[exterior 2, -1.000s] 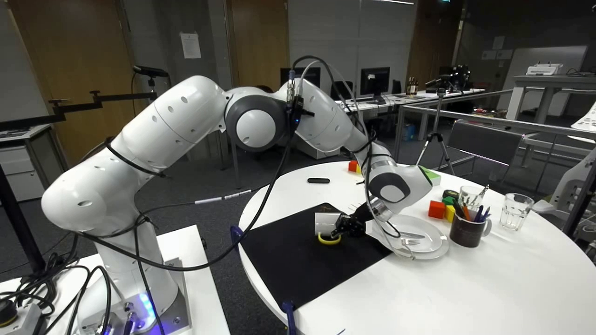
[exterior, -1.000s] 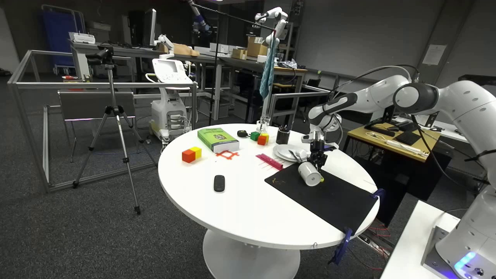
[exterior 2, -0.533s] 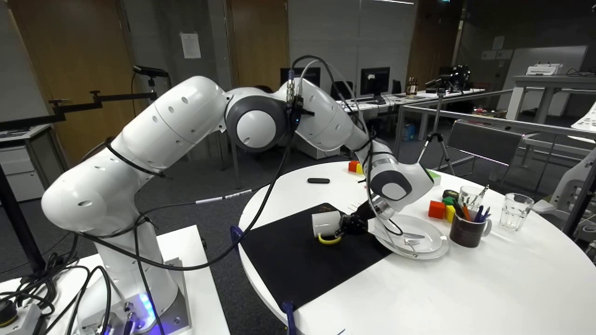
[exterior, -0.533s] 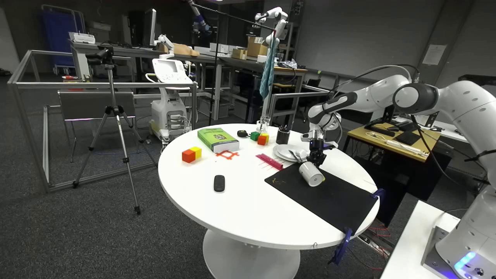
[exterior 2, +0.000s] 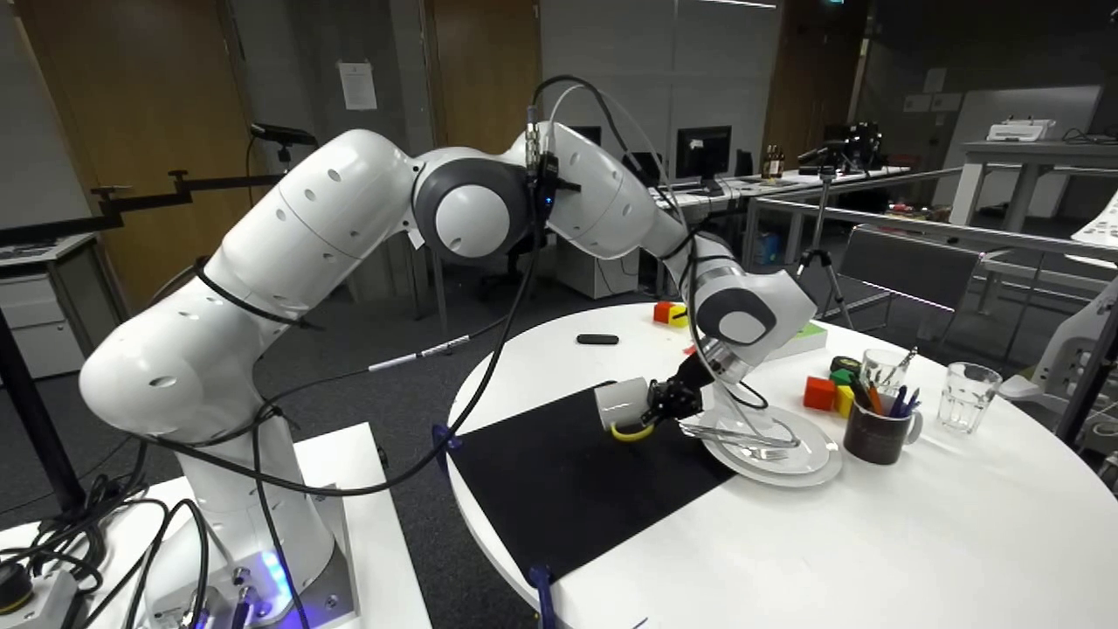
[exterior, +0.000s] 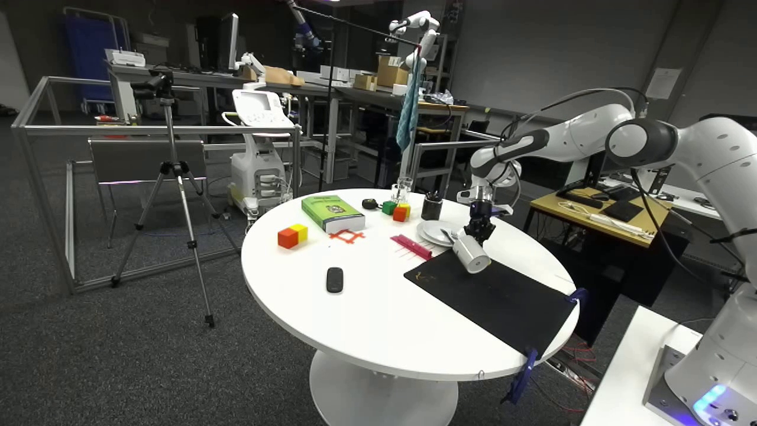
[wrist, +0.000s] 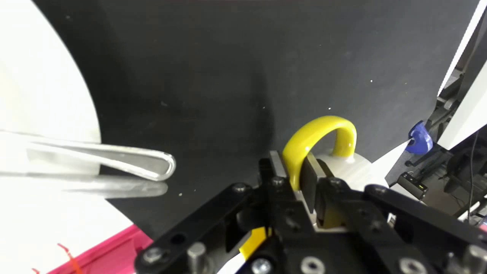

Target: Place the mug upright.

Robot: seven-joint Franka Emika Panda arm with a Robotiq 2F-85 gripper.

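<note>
Gripper (wrist: 296, 169) has the mug (exterior: 468, 252) by its yellow handle (wrist: 312, 131): jaws are nearly closed, just enough gap for the handle, and the wrist view shows it pinched right between them. Mug's tipped way over on its side, base pointing away from the gripper. It's over the black mat (exterior: 502, 302), near the mat's edge that faces the plates (exterior 2: 817, 472). It's not touching the mat but hanging just above it.

There's cutlery (wrist: 137, 187) on the plates, two ends poking past the rim over the mat. Near the plates are a pen cup (exterior 2: 876, 439), a couple of glasses (exterior 2: 965, 402) and some blocks (exterior 2: 818, 394). Green book (exterior: 332, 213) is close to the table's (exterior: 366, 337) edge. Two blue clamps (exterior: 521, 376) sit on that edge too, at the mat's corners.
</note>
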